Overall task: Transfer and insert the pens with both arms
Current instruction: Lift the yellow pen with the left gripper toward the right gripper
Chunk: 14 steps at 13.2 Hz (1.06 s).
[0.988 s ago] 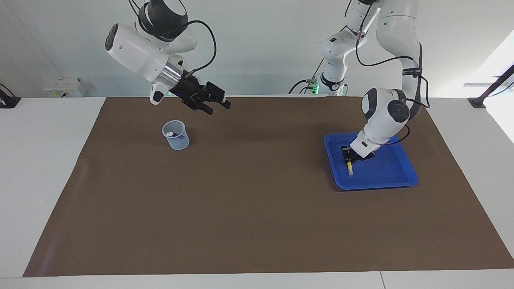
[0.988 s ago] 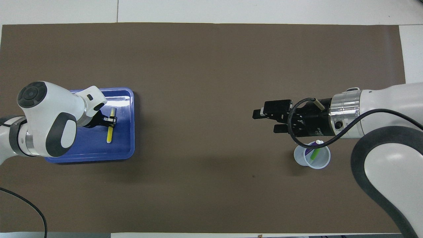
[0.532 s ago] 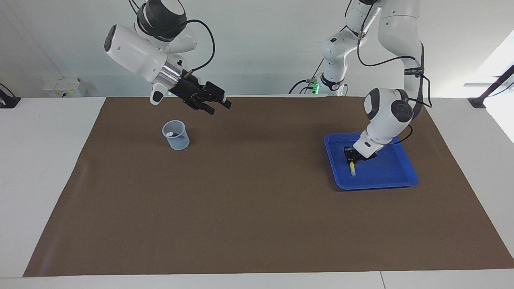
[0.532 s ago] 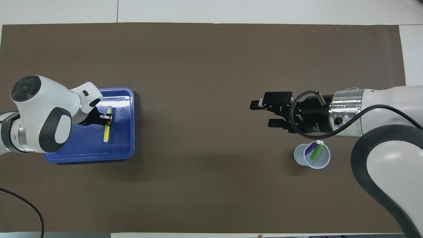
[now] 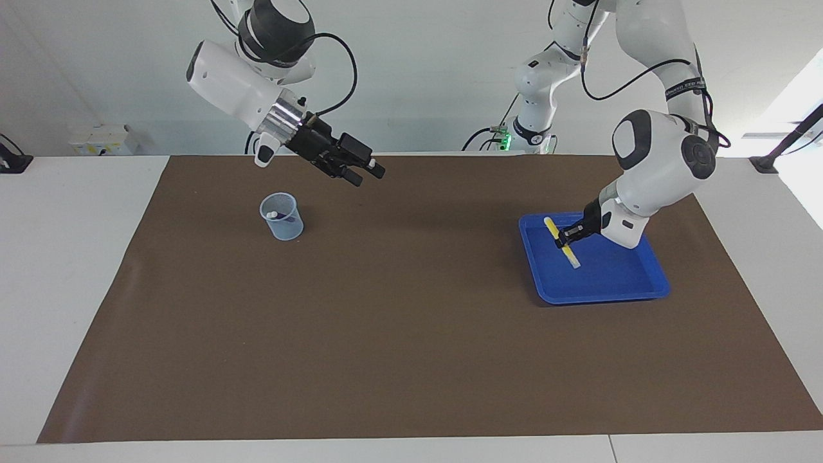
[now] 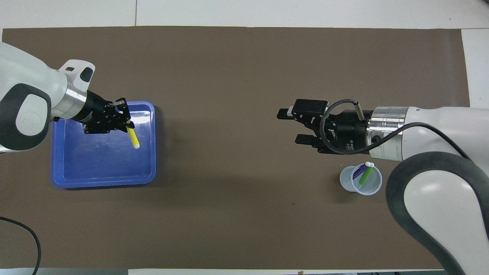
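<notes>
My left gripper (image 5: 564, 238) is shut on the yellow pen (image 5: 572, 257) and holds it tilted a little above the blue tray (image 5: 604, 297), its pale end pointing down. In the overhead view the left gripper (image 6: 126, 123) holds the yellow pen (image 6: 133, 139) over the tray (image 6: 103, 182). The purple pen (image 6: 357, 173) and the green pen (image 6: 365, 176) stand in a clear cup (image 6: 372, 189), which also shows in the facing view (image 5: 281, 222). My right gripper (image 5: 368, 175) is open and empty, up in the air over the mat beside the cup, and shows in the overhead view (image 6: 289, 126) too.
A brown mat (image 5: 398, 321) covers most of the white table. My left arm's green-lit base (image 5: 530, 128) stands at the robots' edge. A white box (image 5: 103, 138) sits off the mat at the right arm's end.
My left gripper has lifted the yellow pen off the tray floor and its wrist has swung round. My right gripper has drifted a little toward the table's middle, away from the cup.
</notes>
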### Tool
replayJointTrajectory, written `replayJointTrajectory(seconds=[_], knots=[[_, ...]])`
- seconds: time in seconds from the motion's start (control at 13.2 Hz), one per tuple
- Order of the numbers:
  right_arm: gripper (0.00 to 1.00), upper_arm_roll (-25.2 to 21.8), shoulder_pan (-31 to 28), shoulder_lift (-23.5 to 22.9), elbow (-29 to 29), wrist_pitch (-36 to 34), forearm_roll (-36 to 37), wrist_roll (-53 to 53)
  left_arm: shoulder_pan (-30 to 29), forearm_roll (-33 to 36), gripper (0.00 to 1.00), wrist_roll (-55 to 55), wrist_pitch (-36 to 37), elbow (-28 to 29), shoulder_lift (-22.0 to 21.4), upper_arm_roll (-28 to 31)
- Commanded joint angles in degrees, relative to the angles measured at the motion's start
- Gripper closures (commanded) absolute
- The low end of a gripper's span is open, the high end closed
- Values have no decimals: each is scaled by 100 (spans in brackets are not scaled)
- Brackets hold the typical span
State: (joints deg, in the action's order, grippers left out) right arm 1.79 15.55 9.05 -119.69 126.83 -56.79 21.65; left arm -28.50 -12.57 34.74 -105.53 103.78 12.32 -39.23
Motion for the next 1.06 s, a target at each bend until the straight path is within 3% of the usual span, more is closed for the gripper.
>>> replayJointTrajectory(seconds=[0.0, 0.38, 0.76, 0.99], knots=[[0, 23, 238, 35, -98, 446, -209, 269, 64, -735, 100, 1793, 287, -182, -97, -188], [0, 23, 668, 9, -211, 1140, -253, 507, 81, -1800, 100, 4502, 226, 27, -186, -708], [0, 23, 1274, -149, -247, 1765, -236, 350, 125, -3679, 100, 4866, -212, 712, -703, -805], [0, 32, 1380, -263, -282, 1748, -166, -90, 301, -4164, 100, 4902, -442, 960, -871, -805]])
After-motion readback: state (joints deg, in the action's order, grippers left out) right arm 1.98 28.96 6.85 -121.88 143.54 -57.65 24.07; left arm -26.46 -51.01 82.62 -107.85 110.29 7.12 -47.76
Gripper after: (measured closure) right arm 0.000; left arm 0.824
